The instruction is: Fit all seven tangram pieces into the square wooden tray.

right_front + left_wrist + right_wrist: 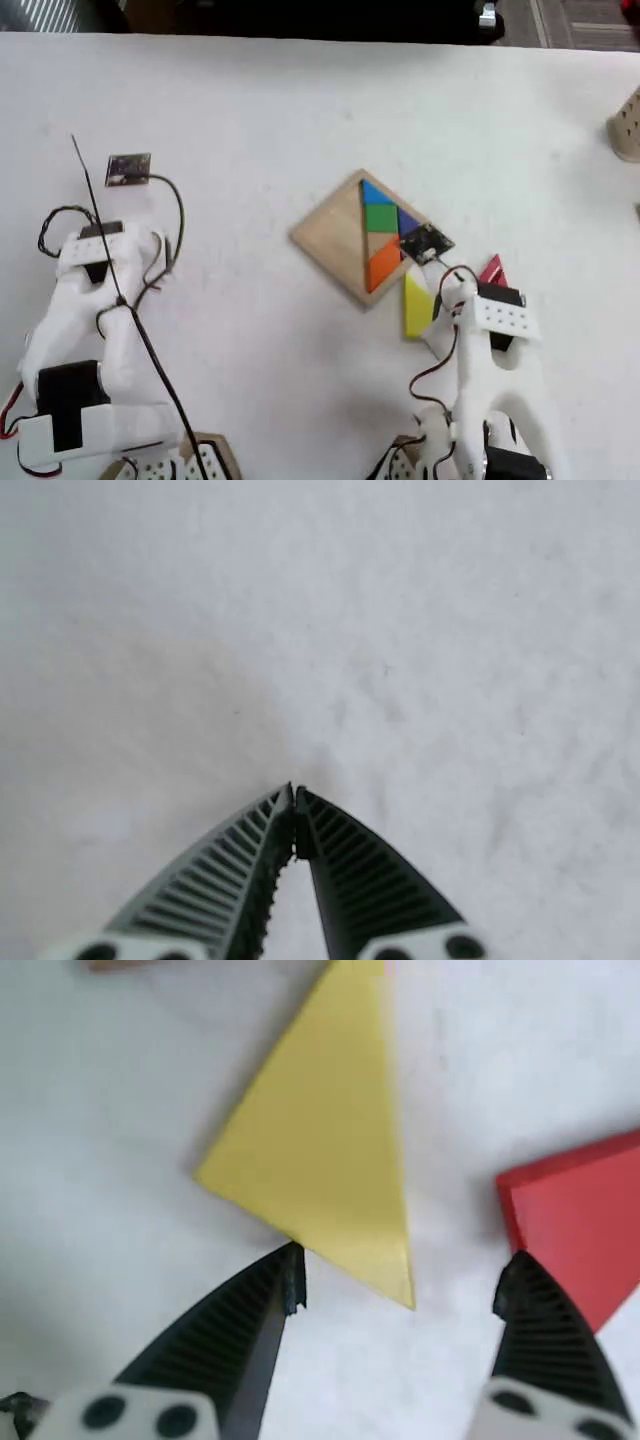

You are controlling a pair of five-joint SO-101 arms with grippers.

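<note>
Beside the tray (322, 238), my right tool (403, 1270) hangs released astride a corner of the yellow triangle (320, 1150), left tool (295, 800) clenched; next, I judge: grip, lift, seat it

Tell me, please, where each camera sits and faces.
High view: fixed overhead, looking down on table, wooden tray and both arms.
Left wrist view: on left wrist, facing bare table; shut left end effector shows.
Right wrist view: on right wrist, facing yellow triangle and red piece; open right end effector shows.
Shared: high and right wrist views show both pieces.
</note>
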